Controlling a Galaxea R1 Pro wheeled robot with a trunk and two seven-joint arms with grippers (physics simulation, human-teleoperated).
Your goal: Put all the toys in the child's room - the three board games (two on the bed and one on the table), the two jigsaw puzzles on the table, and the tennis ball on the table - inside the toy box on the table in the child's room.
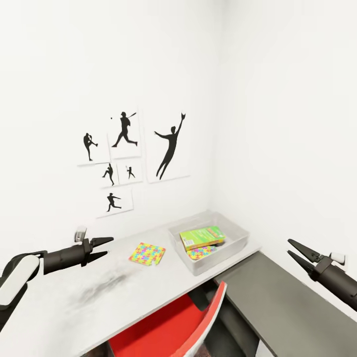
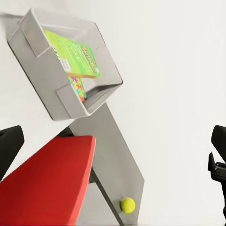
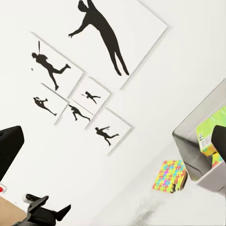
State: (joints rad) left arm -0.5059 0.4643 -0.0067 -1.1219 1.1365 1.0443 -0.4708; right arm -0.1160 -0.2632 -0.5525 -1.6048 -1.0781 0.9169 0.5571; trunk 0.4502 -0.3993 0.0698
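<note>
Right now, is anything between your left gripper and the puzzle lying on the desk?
Nothing visible. The left gripper is open above the desk, and the puzzle lies flat past its tips, beside the toy box.

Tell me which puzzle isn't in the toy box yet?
The jigsaw puzzle lying flat on the table, beside the toy box. The other puzzle is already inside, under the green game box.

**Arm pose, both grippers empty**

Left arm reached in from the lower left, forearm near level, left gripper (image 1: 103,248) pointing right with fingers parted and nothing between them. Right arm entered from the lower right; right gripper (image 1: 296,252) pointed up-left, fingers likewise spread and empty. Arms well apart.
</note>
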